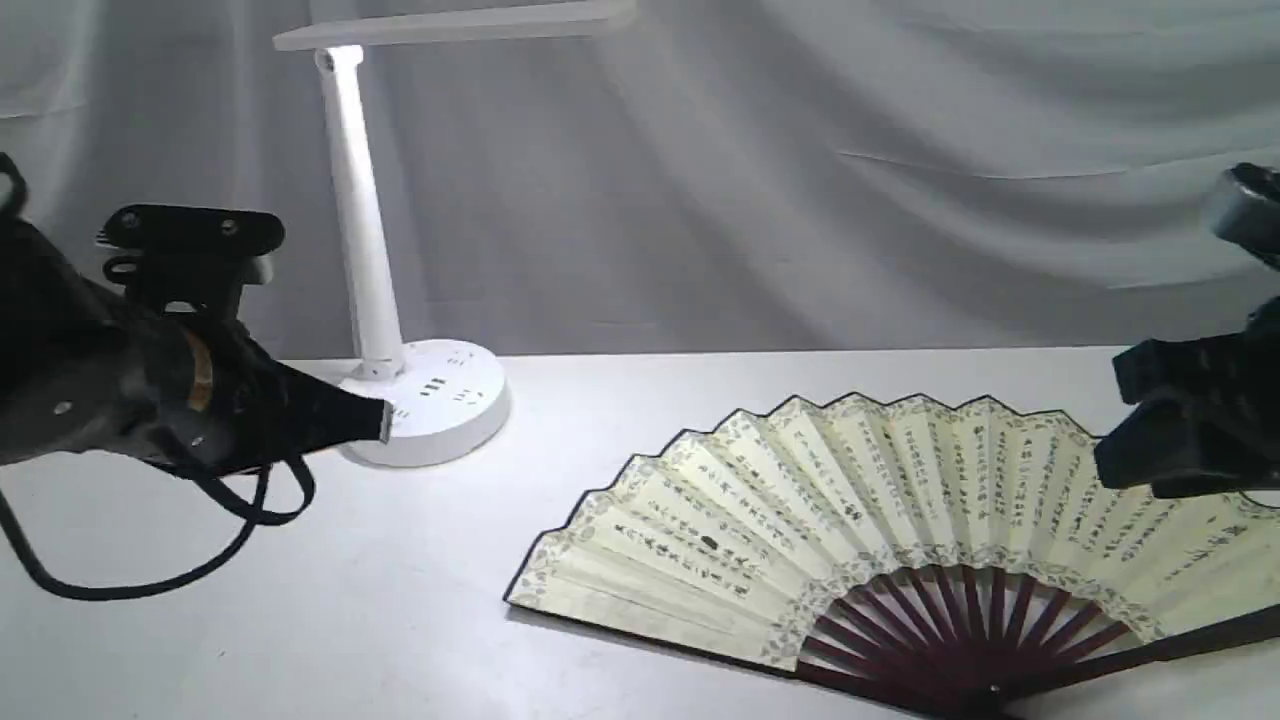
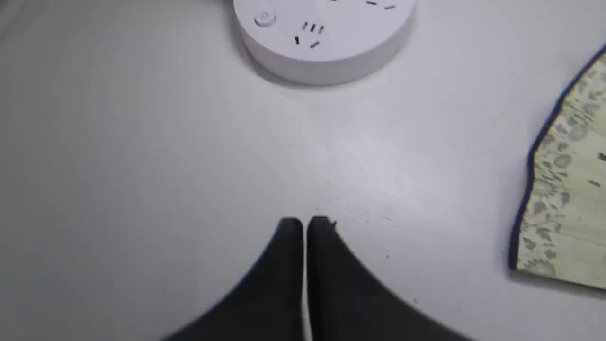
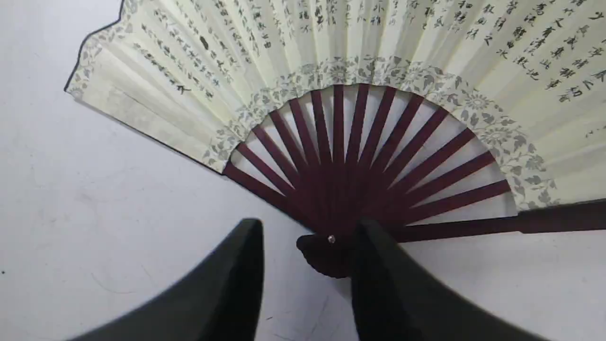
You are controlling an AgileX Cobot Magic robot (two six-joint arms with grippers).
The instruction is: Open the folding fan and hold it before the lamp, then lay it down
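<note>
Cream pleated fan (image 3: 378,38) lies spread, maroon wooden pivot (image 3: 326,258) well below the open, empty right pincer (image 3: 310,225); left pincer (image 2: 305,220) shut, empty.

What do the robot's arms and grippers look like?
Both are black. The left gripper has tapered fingers with a pale tip face, a brass-coloured band behind, a flat bracket above and a loose black cable. The right gripper has curved black fingers.

The folding fan (image 1: 780,510) has a matt cream paper leaf and dark maroon wooden ribs with a faint sheen. The lamp (image 1: 362,240) is smooth white plastic (slightly glossy on its base). The table (image 1: 350,620) is smooth, matt white and finely scuffed. The backdrop (image 1: 850,200) is creased grey cloth. The left gripper (image 2: 304,221) and right gripper (image 3: 308,225) look matt black.
</note>
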